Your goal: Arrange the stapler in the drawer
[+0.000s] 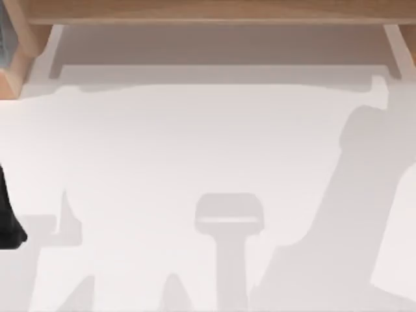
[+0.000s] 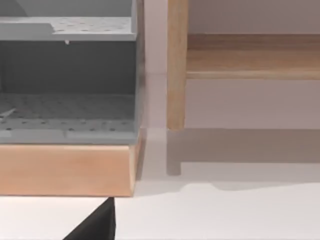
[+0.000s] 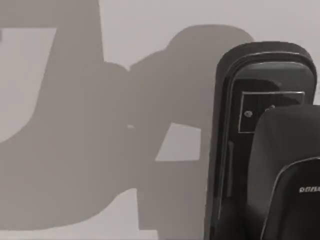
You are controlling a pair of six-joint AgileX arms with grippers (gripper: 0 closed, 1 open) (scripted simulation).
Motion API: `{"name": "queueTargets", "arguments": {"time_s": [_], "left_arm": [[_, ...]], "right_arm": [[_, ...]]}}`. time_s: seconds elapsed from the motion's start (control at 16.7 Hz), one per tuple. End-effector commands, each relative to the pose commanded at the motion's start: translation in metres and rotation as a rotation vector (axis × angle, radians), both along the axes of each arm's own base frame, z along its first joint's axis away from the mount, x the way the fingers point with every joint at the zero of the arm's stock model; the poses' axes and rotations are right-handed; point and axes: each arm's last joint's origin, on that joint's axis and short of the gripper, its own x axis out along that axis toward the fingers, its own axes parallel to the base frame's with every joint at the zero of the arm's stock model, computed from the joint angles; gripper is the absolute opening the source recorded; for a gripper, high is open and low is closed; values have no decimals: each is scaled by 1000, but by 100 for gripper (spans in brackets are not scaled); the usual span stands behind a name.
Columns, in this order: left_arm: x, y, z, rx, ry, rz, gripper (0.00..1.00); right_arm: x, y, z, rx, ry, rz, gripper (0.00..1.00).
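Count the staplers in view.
1. A black stapler is held above the white table in my right gripper. Another could sit unseen in the grey drawer of the wooden cabinet at the table's far left.

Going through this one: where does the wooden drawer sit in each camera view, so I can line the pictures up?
Top view: the drawer is at the upper left corner, beside the wooden frame along the top edge.
Left wrist view: drawer with grey lining, open, wooden front facing the camera.
Right wrist view: the black stapler in my right gripper.
Shared landmark: the white table.
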Motion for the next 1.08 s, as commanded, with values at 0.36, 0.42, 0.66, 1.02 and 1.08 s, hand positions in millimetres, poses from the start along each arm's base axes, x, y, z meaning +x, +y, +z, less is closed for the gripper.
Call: {"name": "queueTargets", "arguments": {"time_s": [0.36, 0.42, 0.66, 1.02, 1.08], "left_arm": [[0, 0, 0, 0, 0, 0, 100], [0, 0, 0, 0, 0, 0, 100], [0, 0, 0, 0, 0, 0, 100], [0, 0, 0, 0, 0, 0, 100], [0, 0, 0, 0, 0, 0, 100]], "right_arm": [[0, 0, -9, 13, 24, 9, 8], [0, 0, -9, 13, 24, 9, 15], [0, 0, -9, 13, 24, 9, 45], [0, 0, -9, 13, 24, 9, 90], [0, 0, -9, 13, 24, 9, 98]]}}
